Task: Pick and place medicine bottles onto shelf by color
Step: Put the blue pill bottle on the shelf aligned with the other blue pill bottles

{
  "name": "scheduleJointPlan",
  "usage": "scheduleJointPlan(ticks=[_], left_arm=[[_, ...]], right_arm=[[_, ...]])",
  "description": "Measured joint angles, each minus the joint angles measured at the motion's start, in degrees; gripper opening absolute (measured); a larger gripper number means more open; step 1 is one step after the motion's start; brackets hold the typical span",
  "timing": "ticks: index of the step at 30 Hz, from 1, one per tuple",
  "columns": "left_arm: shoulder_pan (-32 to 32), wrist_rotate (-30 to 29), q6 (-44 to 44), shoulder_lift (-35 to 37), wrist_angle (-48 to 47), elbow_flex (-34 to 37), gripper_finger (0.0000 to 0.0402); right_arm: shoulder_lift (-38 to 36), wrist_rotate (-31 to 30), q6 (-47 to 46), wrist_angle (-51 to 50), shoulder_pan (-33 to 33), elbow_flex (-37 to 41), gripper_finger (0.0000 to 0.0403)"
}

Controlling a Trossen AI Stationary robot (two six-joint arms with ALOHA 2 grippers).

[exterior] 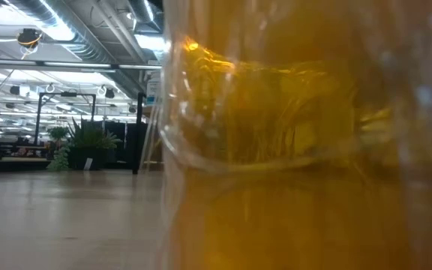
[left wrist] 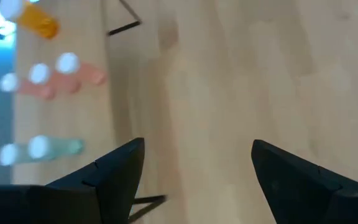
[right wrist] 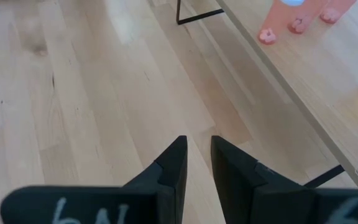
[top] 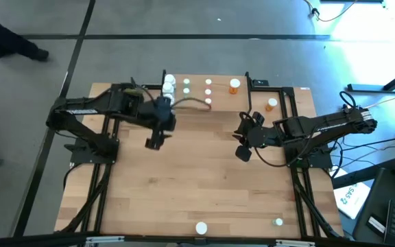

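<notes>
On the light-wood table (top: 204, 178), the low light-wood shelf on thin black legs (top: 204, 92) stands along the far edge, carrying small white-capped medicine bottles — white ones (top: 169, 86) at its left end, pale green (top: 187, 86), pink-red (top: 208, 86) and an orange one (top: 234, 85). Another orange bottle (top: 271, 104) stands on the table beside the shelf's right end. Two more bottles — a white-capped one (top: 201, 228) and a greenish one (top: 278, 221) — sit at the near edge.

The left end effector (left wrist: 194, 168) hovers over bare wood near the shelf, fingers spread wide, holding nothing. The right end effector (right wrist: 197, 155) hangs over the table right of centre, fingers nearly together and empty.

An orange translucent bottle (exterior: 306, 150) fills most of the low view.
</notes>
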State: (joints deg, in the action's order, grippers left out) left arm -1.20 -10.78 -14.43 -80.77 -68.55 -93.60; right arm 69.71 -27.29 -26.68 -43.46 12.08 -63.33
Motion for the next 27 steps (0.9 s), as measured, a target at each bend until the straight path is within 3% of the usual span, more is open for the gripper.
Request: scheduleJointPlan(ticks=[13,19,27], left_arm=[[-16.6,-1.4,17.9,-0.1,-0.1,0.0,0.0290],[-23.4,-5.8,26.3,-0.3,1.4,3.2,0.0290],[-30.7,-10.8,36.8,-0.3,8.3,10.2,0.0290]], right_arm=[[0.0,0.0,0.1,0.3,0.0,0.0,0.0074],[0.0,0.2,0.3,0.6,0.0,0.0,0.0074],[0.0,9.4,15.4,4.2,3.8,0.0,0.0074]])
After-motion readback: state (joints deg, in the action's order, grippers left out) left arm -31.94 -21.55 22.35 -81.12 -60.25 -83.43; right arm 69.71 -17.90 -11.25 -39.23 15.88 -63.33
